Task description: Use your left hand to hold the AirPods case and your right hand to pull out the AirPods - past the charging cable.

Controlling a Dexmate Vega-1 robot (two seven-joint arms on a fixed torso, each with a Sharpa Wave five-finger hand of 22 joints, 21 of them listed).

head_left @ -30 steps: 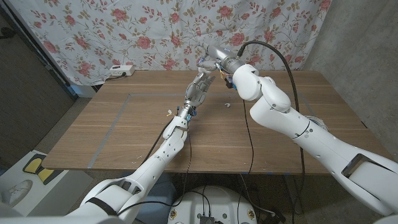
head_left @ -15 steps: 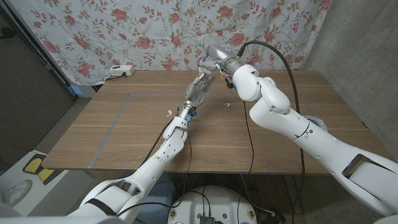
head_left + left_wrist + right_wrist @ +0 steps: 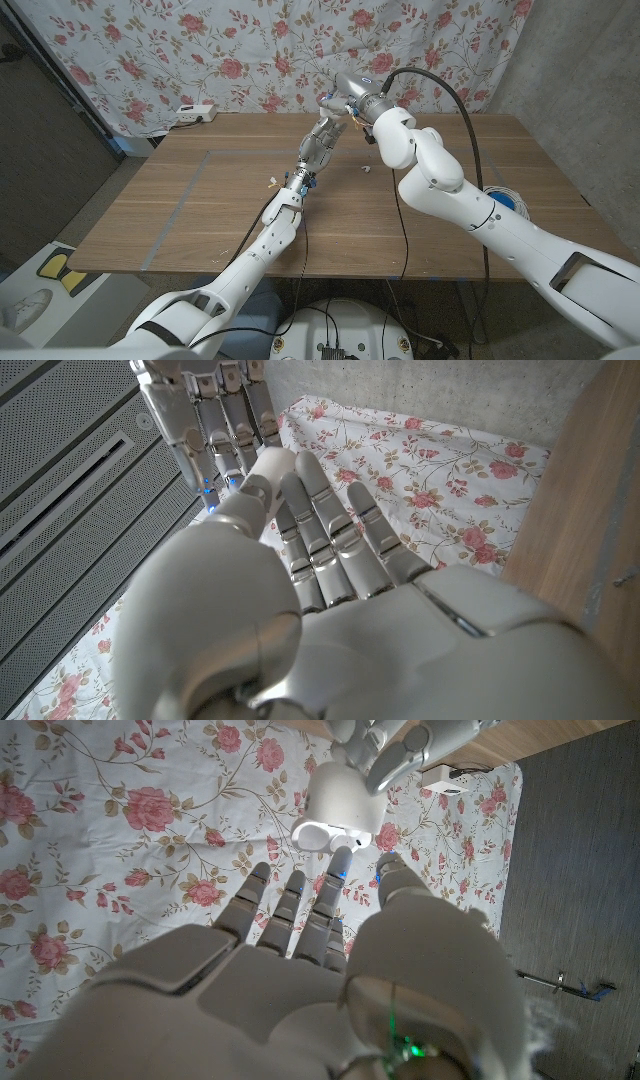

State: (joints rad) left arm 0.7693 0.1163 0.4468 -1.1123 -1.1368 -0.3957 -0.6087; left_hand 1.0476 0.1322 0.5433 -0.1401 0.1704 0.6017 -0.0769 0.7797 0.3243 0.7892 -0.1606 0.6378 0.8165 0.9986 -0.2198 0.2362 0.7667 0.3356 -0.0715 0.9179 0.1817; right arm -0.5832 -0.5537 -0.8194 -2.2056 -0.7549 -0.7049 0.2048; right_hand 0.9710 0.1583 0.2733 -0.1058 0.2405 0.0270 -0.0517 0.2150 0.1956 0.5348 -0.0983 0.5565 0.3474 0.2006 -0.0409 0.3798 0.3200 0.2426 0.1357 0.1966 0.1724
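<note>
Here the AirPods case (image 3: 341, 808), white and with its lid swung open, was gripped between the fingertips of the left robot hand (image 3: 400, 742) near the upper middle of the right wrist frame, its open cavity turned toward the right robot hand (image 3: 300, 970). Lifting the case off the surface (image 3: 200, 210) and presenting the opening in this way presumably gave the other hand a direct line to the earbuds; whether an earbud still sat inside could not be told. The right robot hand lay just below the case in that frame, its fingers (image 3: 290, 905) spread and extended toward the case, close to but apart from it, and holding nothing visible. In the head view both hands met at the upper centre of the frame, above the far edge of the surface, the left robot hand (image 3: 325, 130) reaching up from lower left and the right robot hand (image 3: 340, 100) coming in from the right. A small white object (image 3: 365, 170) lay on the surface just right of centre; its identity was unclear. A floral curtain (image 3: 260, 50) filled the top of the frame, with a white power strip (image 3: 193, 113) at its foot, upper left.
</note>
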